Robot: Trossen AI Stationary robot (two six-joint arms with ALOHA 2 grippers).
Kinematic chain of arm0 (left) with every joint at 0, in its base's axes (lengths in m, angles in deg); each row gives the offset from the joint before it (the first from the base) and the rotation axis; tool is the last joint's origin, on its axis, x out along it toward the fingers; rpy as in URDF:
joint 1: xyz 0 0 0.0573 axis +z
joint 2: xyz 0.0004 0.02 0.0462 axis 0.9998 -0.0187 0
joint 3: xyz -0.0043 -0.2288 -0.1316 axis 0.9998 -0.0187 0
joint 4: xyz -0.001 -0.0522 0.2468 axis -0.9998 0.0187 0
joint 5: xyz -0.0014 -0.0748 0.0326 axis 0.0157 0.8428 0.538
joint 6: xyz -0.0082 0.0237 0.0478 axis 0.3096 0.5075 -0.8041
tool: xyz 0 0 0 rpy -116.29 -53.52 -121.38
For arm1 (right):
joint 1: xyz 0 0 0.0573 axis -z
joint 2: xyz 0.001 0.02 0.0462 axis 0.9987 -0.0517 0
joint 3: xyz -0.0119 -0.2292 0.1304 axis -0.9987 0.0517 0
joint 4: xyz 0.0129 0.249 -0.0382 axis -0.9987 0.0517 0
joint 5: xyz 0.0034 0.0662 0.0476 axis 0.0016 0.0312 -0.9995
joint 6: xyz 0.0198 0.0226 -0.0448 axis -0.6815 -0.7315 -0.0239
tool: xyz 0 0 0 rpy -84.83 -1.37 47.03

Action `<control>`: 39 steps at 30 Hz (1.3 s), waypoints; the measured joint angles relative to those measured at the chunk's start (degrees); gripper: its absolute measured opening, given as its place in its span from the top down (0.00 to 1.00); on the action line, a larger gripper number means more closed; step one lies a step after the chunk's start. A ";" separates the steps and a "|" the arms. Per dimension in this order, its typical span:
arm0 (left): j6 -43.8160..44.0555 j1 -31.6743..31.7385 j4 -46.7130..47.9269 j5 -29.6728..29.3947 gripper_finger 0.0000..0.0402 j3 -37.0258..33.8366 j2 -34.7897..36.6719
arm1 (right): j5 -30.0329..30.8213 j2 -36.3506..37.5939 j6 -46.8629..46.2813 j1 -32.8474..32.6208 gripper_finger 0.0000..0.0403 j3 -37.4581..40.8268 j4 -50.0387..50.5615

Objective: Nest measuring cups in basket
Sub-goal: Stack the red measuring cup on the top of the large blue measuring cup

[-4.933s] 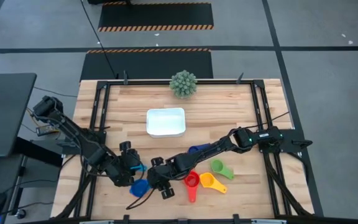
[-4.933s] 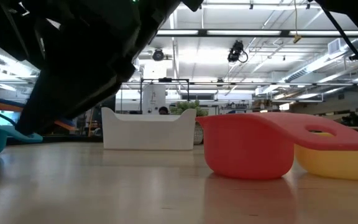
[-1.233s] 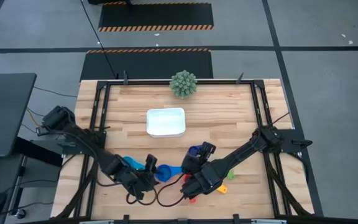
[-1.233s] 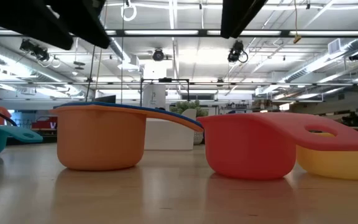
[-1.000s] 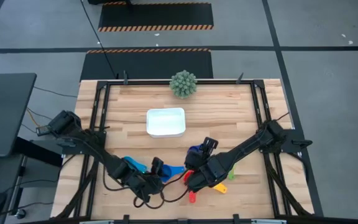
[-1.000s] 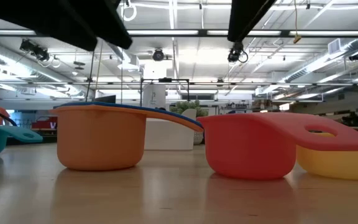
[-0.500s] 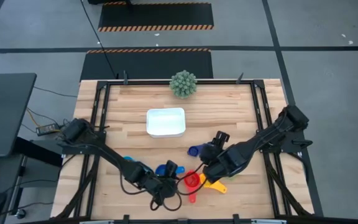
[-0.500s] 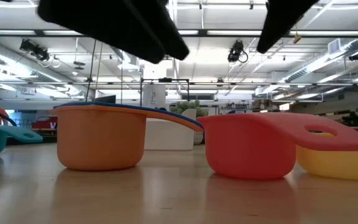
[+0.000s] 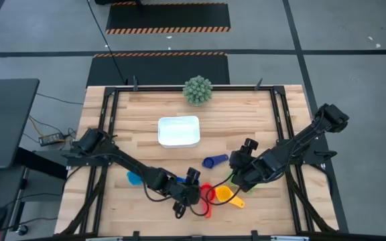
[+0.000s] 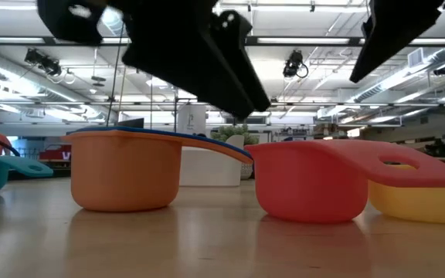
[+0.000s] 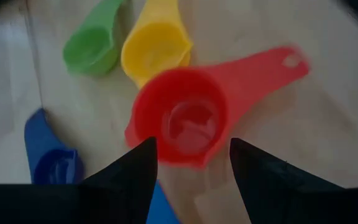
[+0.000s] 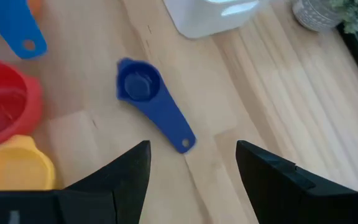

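Note:
My left gripper (image 9: pixel 196 189) (image 11: pixel 191 146) hovers open above the red cup (image 11: pixel 182 118) (image 9: pixel 206 195), which stands on its base on the table. The yellow cup (image 11: pixel 156 53) and the green cup (image 11: pixel 94 46) sit just beyond it. My right gripper (image 9: pixel 238 171) (image 12: pixel 191 146) is open above the table, near the small dark blue cup (image 12: pixel 140 86) (image 9: pixel 214 161). In the low view an orange cup (image 10: pixel 126 170) with a blue cup's rim inside it stands left of the red cup (image 10: pixel 307 181). A light blue cup (image 9: pixel 134 177) lies farther left. The white basket (image 9: pixel 178 131) stands mid-table.
A green spiky ball plant (image 9: pixel 198 90) stands at the far edge behind the basket. Black frame rails (image 9: pixel 106 127) run along the table's left and right sides. Bare wood lies between the basket and the cups and along the near edge.
My left gripper has moved toward the table's right, from the orange and blue cups to above the red cup. My right gripper has drawn back toward the right and far side, away from the red and yellow cups. The orange and blue cups have moved closer to the red cup; the other cups have stayed in place.

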 joint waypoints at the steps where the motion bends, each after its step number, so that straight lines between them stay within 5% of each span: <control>1: 0.02 0.18 0.02 0.52 0.48 -0.05 -0.13 | -0.05 0.82 0.06 0.03 0.39 0.67 -1.24; 18: 1.00 1.07 -3.07 2.46 0.48 3.74 -2.64 | 0.81 4.30 8.26 0.56 0.39 2.56 -3.94; 28: -9.89 0.39 9.02 2.85 0.48 13.11 -8.61 | 3.48 4.30 10.45 0.81 0.39 3.63 -2.56; 39: -9.46 0.13 11.45 3.10 0.48 13.71 -9.65 | 1.87 4.65 10.11 0.79 0.39 6.27 -5.40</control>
